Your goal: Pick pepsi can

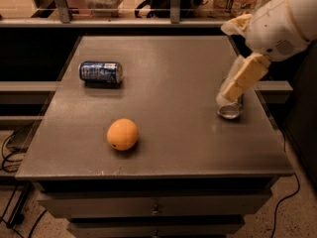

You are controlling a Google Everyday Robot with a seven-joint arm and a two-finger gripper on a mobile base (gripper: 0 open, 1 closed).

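The pepsi can (100,72) is dark blue with white lettering and lies on its side at the far left of the grey table (168,133). My gripper (237,87) comes in from the upper right on a white arm. It hangs over the right side of the table, in front of the green-and-silver can, far from the pepsi can.
An orange (122,134) sits near the table's front left. A green-and-silver can (229,108) lies on its side near the right edge, partly hidden by my gripper. A shelf with boxes runs behind the table. Cables lie on the floor at left.
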